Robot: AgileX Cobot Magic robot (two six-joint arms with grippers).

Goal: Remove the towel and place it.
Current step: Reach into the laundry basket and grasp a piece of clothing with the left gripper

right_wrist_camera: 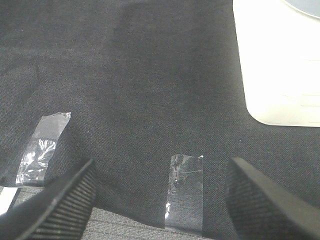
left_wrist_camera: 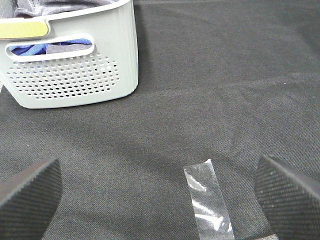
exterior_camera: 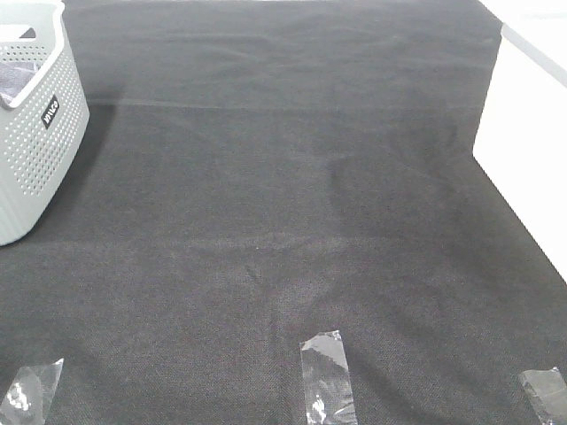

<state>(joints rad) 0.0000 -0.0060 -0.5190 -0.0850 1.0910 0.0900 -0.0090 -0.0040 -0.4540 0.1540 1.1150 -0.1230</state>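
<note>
Both the left tool (left_wrist_camera: 160, 200) and right tool (right_wrist_camera: 160, 195) gape wide, empty; the towel (left_wrist_camera: 70, 49) seems bundled inside the perforated basket (exterior_camera: 35, 150), ahead of the nearer left tool.

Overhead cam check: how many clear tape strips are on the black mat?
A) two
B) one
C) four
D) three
D: the left strip, middle strip and right strip all lie on the black mat along the lower edge of the exterior high view.
</note>
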